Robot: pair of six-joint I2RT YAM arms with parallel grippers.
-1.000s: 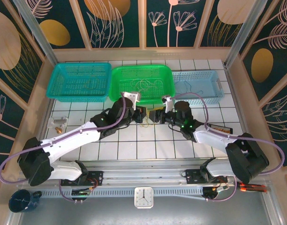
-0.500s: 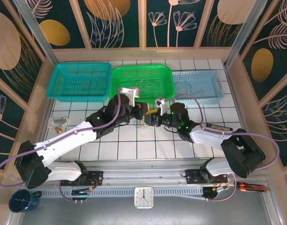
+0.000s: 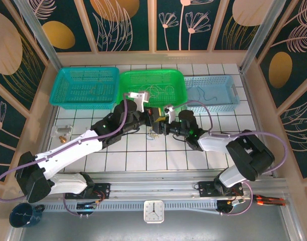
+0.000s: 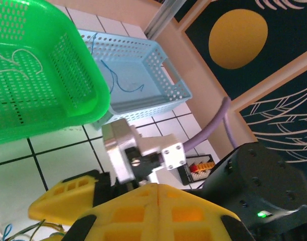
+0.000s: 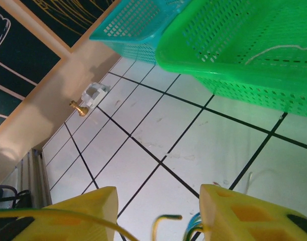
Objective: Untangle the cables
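The left fingers [image 4: 123,211] are being pressed flat together, with no gap showing along the seam between the yellow pads. Whether a strand is being pinched there cannot be told. The right fingers [image 5: 249,216] are being held partly parted, and nothing is being gripped between them. The tangled cables [image 5: 163,219] are being seen in the gap between the right fingers, low over the tiled counter [image 5: 143,130], as a yellowish loop and some blue strands. One yellow strand is being stretched across the face of the other right finger. In the top view the two pairs of fingers are being held just beside each other, with the tangle just on their near side. Beyond both pairs, a cream cable [image 5: 279,49] is being held by a green basket [image 5: 228,55], and a blue cable [image 4: 121,83] by a pale blue basket [image 4: 161,75].
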